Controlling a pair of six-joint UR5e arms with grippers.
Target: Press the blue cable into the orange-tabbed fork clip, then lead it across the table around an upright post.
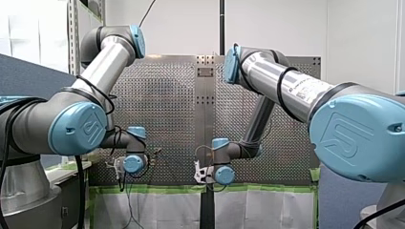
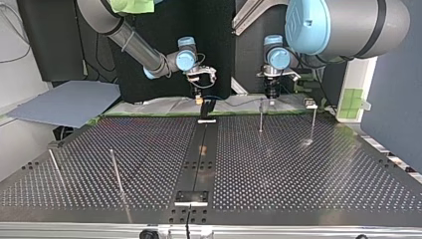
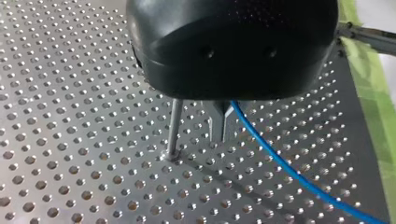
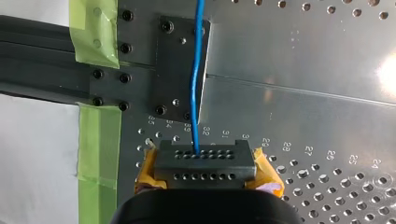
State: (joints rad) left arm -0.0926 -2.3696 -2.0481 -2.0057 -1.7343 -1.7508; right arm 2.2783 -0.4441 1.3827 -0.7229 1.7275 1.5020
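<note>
Black housing of your left gripper (image 3: 221, 135) fills the near part of the left wrist view. Below it the metal fingers (image 3: 217, 123) stand pressed together just above the perforated table (image 3: 70, 140). As far as I can judge, you hold the blue cable (image 3: 303, 182) in that grip. It leaves right at the fingers and runs in a long curve toward the table edge lined with green tape (image 3: 369, 116).

The upright post (image 3: 173, 128) stands just beside the fingers, on the flank away from the cable, touching neither. That is the relation your next move turns on. The post is on one side and the cable on the other, so the wrap is not yet made. In the top view this post sits between your two grippers along the edge nearest the arms, and your left arm is clearly the nearer one to lead.

Your right gripper (image 4: 205, 163) also looks closed on the cable, with yellow pads (image 4: 147, 170) showing at both sides. The cable runs straight out ahead of it over a dark screwed plate (image 4: 175, 70) at the middle of that same edge. I take the fork clip (image 2: 208, 107) to be the piece on the short post beyond the left gripper. Whether the cable is seated in it is too small to tell.
</note>
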